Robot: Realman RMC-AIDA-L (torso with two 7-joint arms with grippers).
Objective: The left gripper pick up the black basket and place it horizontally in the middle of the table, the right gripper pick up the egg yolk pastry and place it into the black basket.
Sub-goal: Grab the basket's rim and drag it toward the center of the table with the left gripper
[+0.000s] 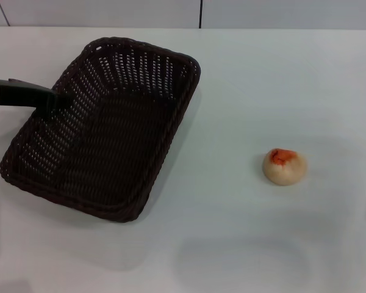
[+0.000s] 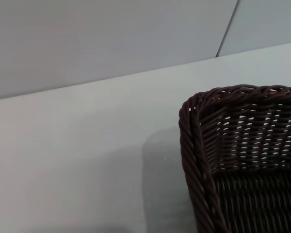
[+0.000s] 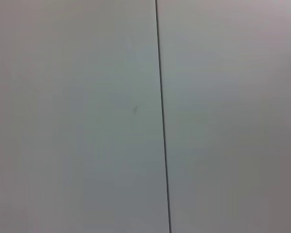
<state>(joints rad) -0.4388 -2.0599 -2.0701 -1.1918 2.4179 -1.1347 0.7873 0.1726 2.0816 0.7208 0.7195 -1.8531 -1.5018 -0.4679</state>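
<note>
Two steps both open, as I read it. Left gripper (image 1: 49, 101) sits at the left rim of the black basket (image 1: 110, 134); I can't tell whether its jaws are clamped on the rim or apart. Basket lies skewed on the left half of the counter (image 1: 232, 244), not yet horizontal or centred. Egg yolk pastry (image 1: 285, 165) sits on the counter well apart to the right, not in the basket. Right gripper isn't visible in any view. Basket: dark woven wicker, openwork sides, braided rim, rounded corners. Pastry: small pale dome, matte, orange-red patch on top. Counter plain white, smooth.
</note>
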